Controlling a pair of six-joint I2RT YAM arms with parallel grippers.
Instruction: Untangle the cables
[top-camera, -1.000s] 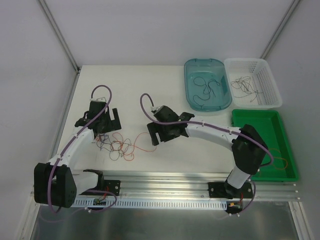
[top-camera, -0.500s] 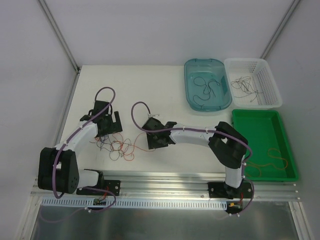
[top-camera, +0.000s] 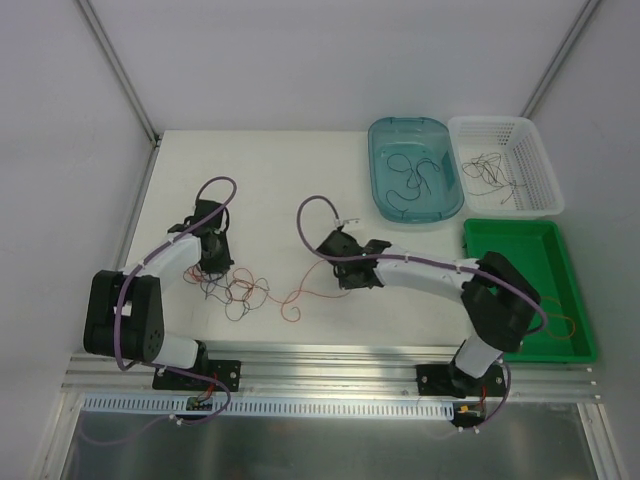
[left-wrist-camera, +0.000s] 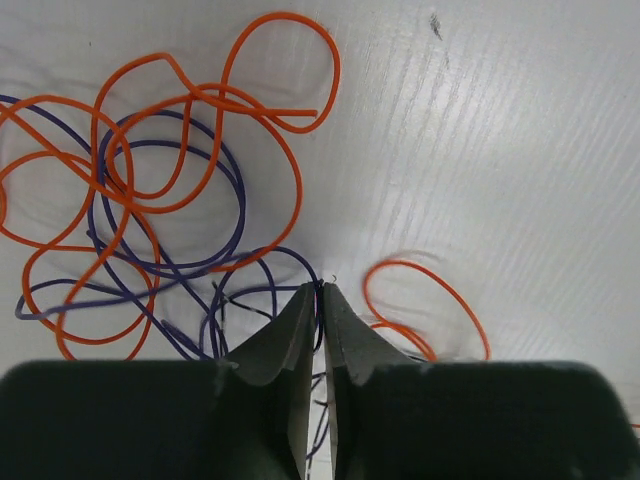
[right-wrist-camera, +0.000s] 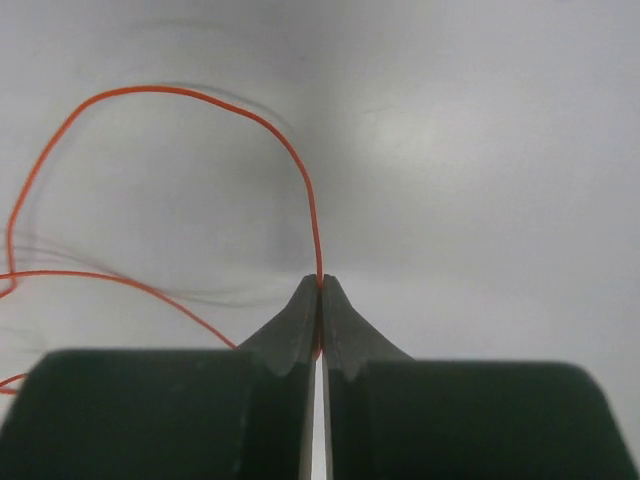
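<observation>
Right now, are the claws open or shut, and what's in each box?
left gripper, shut on a thin strand of the cable tangle
right gripper, shut on the orange cable
cable tangle, knotted
blue tub, holds dark cables
white basket, holds thin cables
green tray, holds an orange loop

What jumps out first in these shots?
A tangle of cables, orange and purple loops, lies on the white table between the arms. The right fingers are pinched on an orange cable drawn out of that heap, and the left fingers are closed on strands at its edge. At the right stand a teal tub, a white basket and a green tray, each holding a few cables.
</observation>
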